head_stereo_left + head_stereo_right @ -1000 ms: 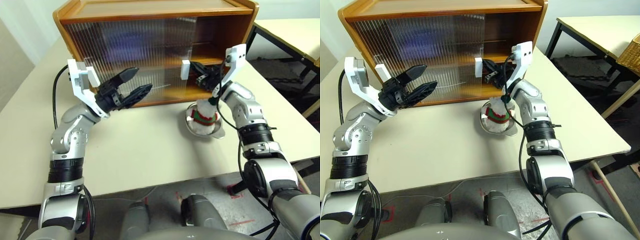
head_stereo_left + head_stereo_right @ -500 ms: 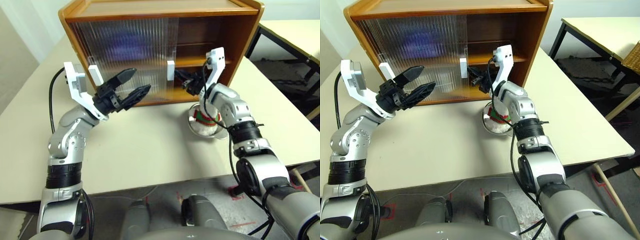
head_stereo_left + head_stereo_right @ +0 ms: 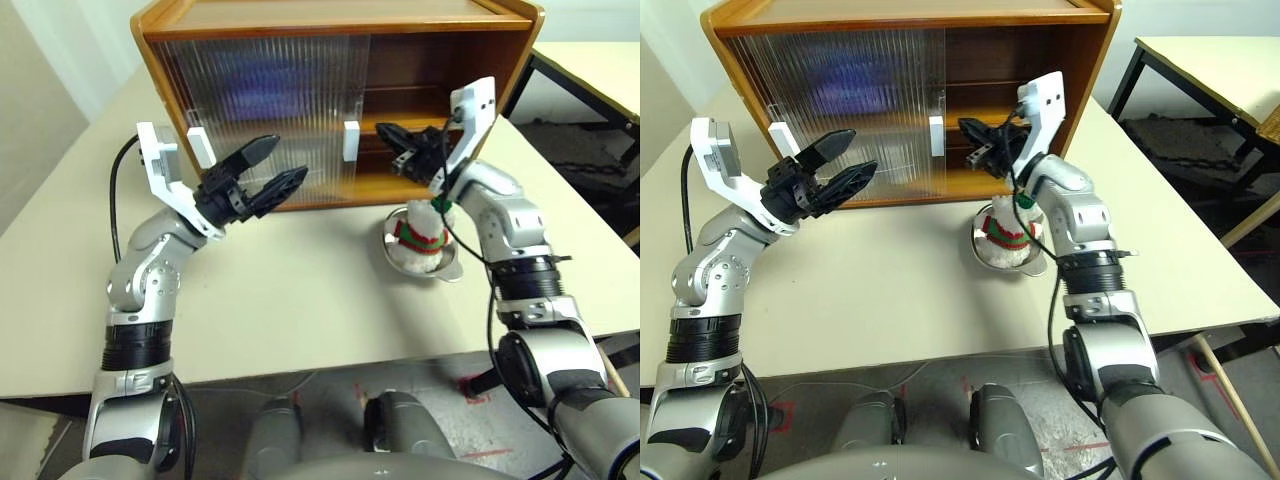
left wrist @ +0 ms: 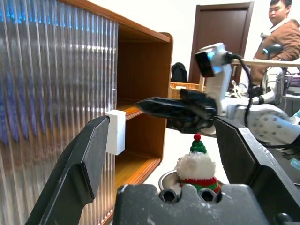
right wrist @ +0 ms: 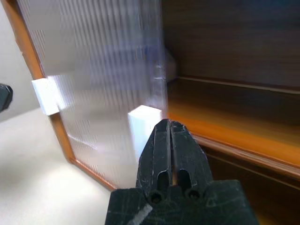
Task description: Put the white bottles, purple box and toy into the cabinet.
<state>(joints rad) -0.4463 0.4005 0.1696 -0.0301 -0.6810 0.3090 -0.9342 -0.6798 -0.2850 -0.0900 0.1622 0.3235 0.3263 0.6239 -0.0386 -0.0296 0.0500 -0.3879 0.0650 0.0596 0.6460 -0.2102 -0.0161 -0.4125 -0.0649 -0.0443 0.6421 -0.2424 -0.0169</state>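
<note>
Toy (image 3: 418, 232) in bowl (image 3: 448, 268) below right gripper (image 3: 388, 134).

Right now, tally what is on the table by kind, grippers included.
cabinet: 1
white door handles: 2
toy: 1
steel bowl: 1
grippers, left gripper and right gripper: 2
Total: 7

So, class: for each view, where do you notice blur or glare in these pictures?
Right wrist view: the ribbed sliding door is smeared by motion blur, and its white handle is soft. Left wrist view: a bluish sheen lies on the door ribs, and the toy looks slightly soft. Left eye view: a purple-blue glow shows on the cabinet door.
</note>
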